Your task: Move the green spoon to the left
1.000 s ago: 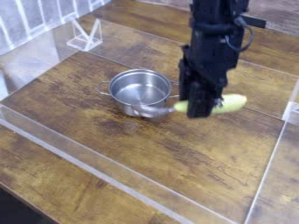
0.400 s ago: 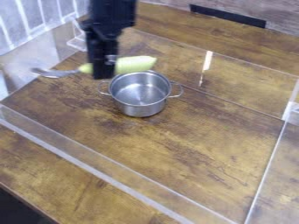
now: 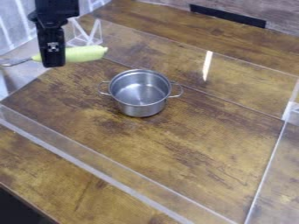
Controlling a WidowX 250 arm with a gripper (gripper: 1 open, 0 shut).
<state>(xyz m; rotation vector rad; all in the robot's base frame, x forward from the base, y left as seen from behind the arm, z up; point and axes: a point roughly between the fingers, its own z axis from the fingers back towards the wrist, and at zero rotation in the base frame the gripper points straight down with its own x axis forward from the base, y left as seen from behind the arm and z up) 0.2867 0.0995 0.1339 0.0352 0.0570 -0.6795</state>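
Green spoon [image 3: 77,54] hangs level in the camera view, up at about ten o'clock from the steel pot [image 3: 140,92], well apart from it. Its yellow-green handle sticks out toward three o'clock of the black gripper [image 3: 52,59], while the thin silver end pokes out toward nine o'clock, near the frame's left edge. The gripper points straight down and its jaws are clamped on the spoon's handle, holding it off the wooden table [image 3: 176,149]. The pot stands upright near the table's middle, both side handles showing. A clear acrylic wall [image 3: 140,192] runs along the table's near edge.
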